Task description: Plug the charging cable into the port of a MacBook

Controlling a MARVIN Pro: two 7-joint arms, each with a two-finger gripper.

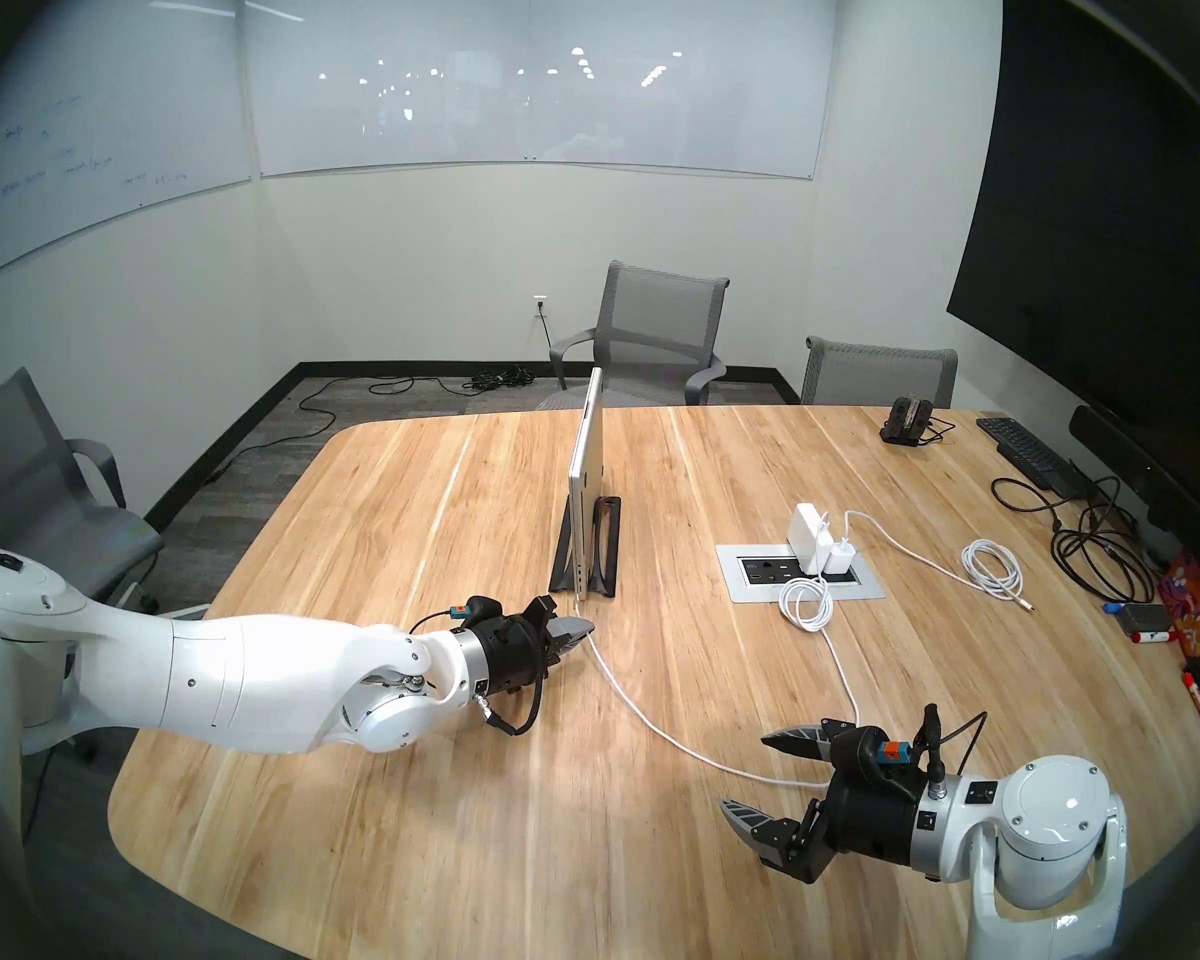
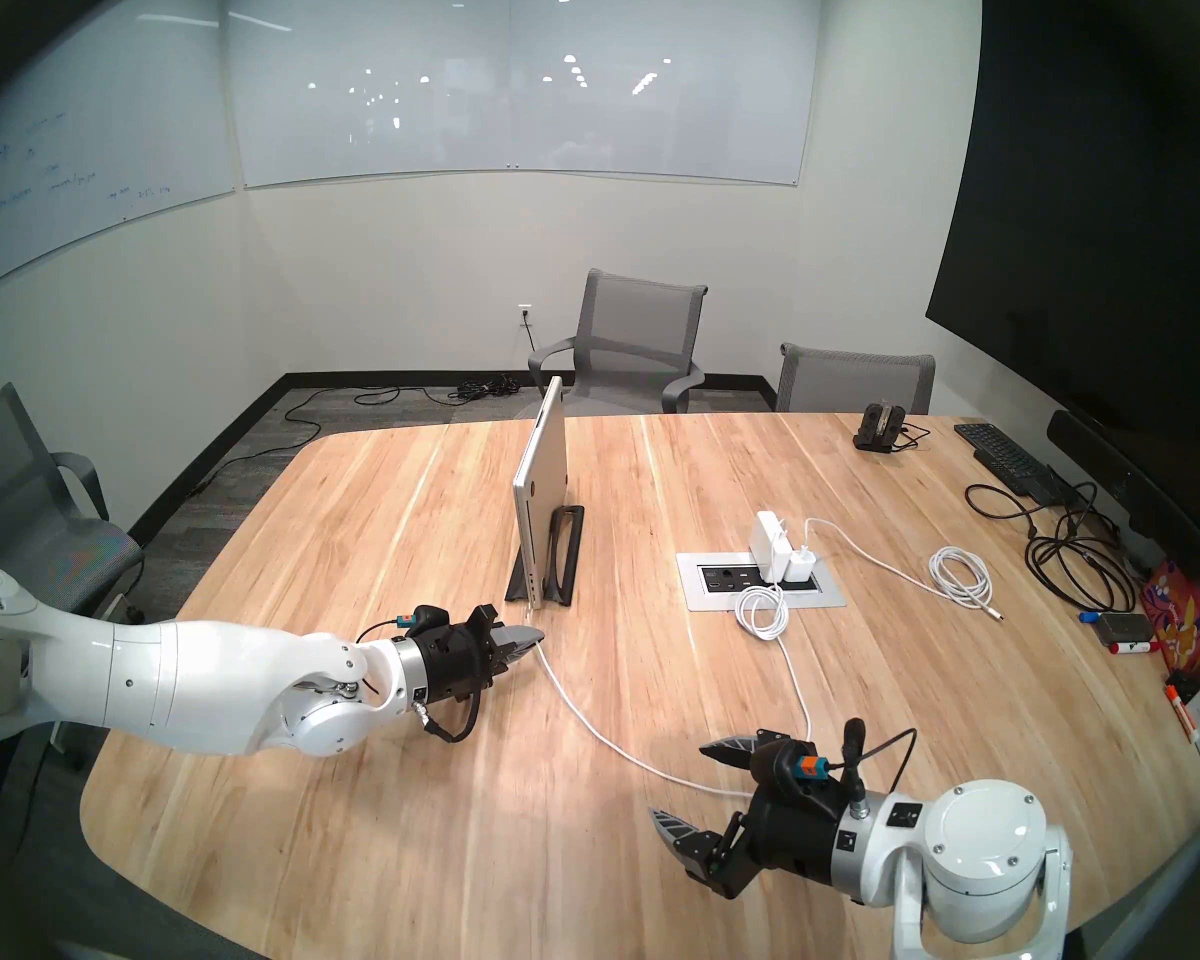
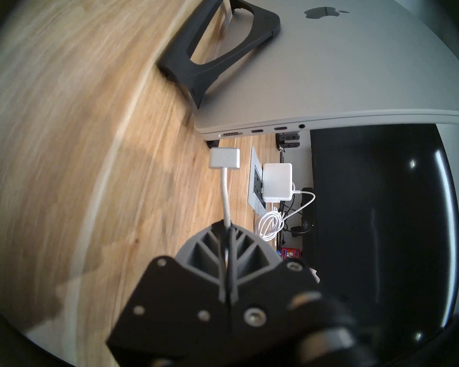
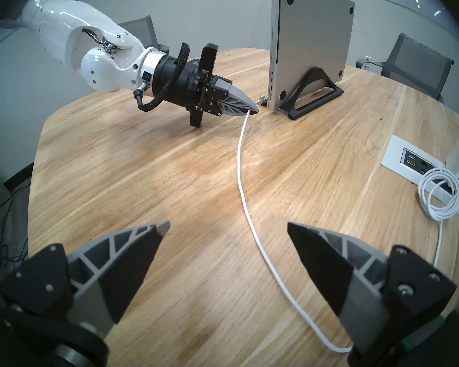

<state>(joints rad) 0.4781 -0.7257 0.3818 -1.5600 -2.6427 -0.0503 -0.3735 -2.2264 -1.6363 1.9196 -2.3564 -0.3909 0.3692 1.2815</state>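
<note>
Nearest to us, at five o'clock on the table (image 1: 445, 764), the right gripper (image 1: 756, 775) hangs with its jaws wide apart and nothing between them. The charging cable (image 1: 652, 719) passes just under it and runs off toward eleven o'clock.

Following the cord, we reach the left gripper (image 1: 580, 634), its fingers pressed together on the cord a little behind the plug (the wrist view shows this best). The flat silver-white connector (image 3: 224, 157) sticks out beyond the fingertips, close to the ports but not in any of them.

Just past it at twelve o'clock the MacBook (image 1: 585, 480) stands on edge in a black stand (image 1: 601, 546), its port edge facing us.

Farther out at two o'clock we see the white power adapter (image 1: 810, 522) at the table's socket panel (image 1: 798, 581).
</note>
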